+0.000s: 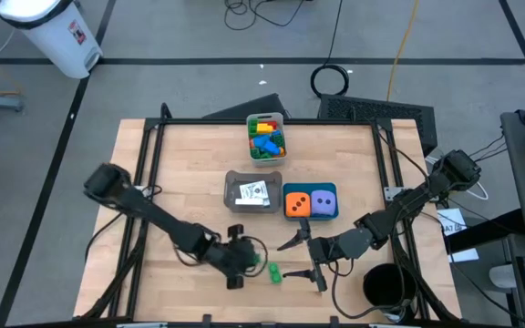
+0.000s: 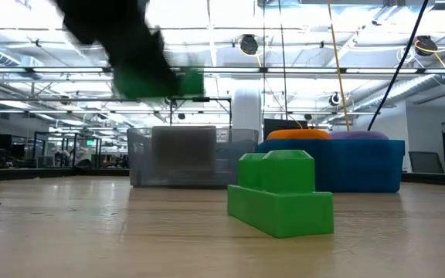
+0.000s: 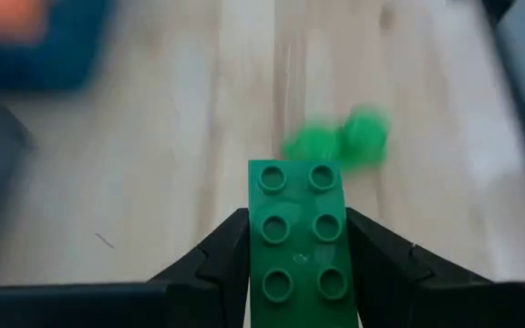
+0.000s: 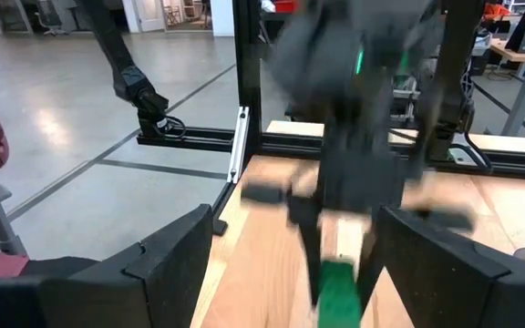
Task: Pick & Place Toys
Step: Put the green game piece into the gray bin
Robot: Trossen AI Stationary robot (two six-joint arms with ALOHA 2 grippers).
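Left gripper (image 3: pixel 297 260) clamps a studded green brick (image 3: pixel 297 241) — glossy, oblong plastic.

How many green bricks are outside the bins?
2. One green plastic brick is clamped between the left gripper fingers, lifted off the wooden table. The other green plastic brick lies on the table nearby. More may sit hidden in the bins.

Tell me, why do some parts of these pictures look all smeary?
Low view: the green brick on the table is crisp, while the dark arm above it is smeared. Left wrist view: the held green brick is sharp, the second brick beyond it fuzzy. Right wrist view: the left gripper is blurred.
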